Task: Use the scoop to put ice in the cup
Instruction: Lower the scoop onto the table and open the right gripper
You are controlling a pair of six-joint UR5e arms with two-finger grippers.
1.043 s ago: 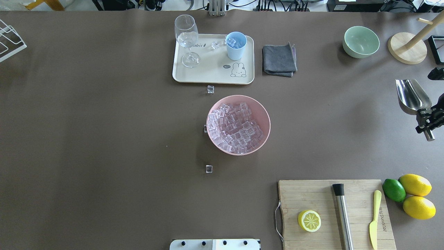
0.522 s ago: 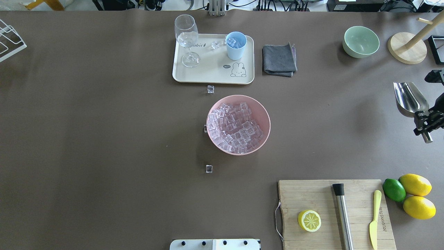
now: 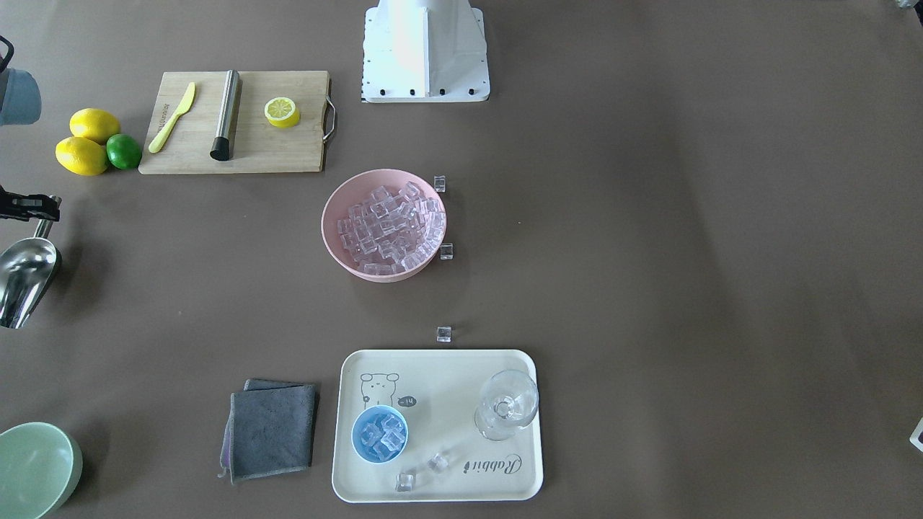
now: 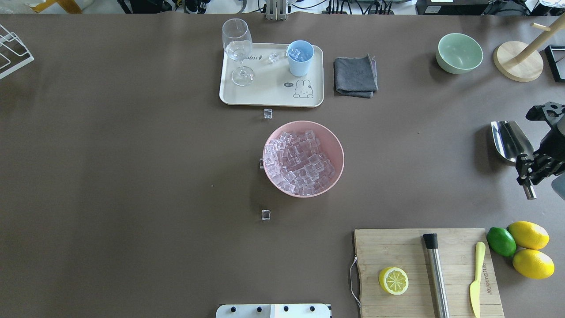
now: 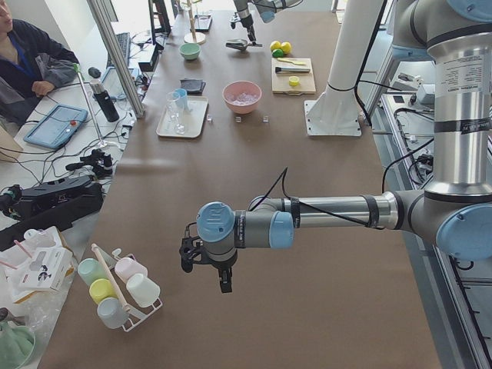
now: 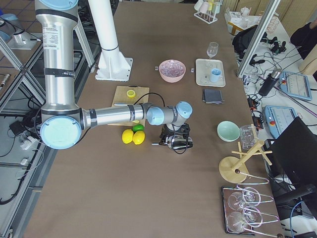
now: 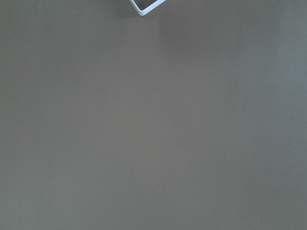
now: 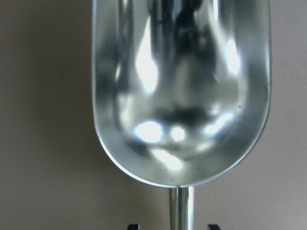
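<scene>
The scoop (image 8: pixel 180 96), polished steel, is gleaming mirror-smooth; clear glassy ice (image 4: pixel 300 161) is glinting in a matt pink bowl (image 4: pixel 334 148); a grained wooden board (image 4: pixel 406 247) is resting on the matt table (image 4: pixel 132 176).

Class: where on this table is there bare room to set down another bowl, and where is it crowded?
Largest bare patch: overhead, everything left of the tray and pink bowl. Another lies between pink bowl and the scoop in the right tool. Crowded: the tray, loose ice cubes by the bowl, the cutting board.
</scene>
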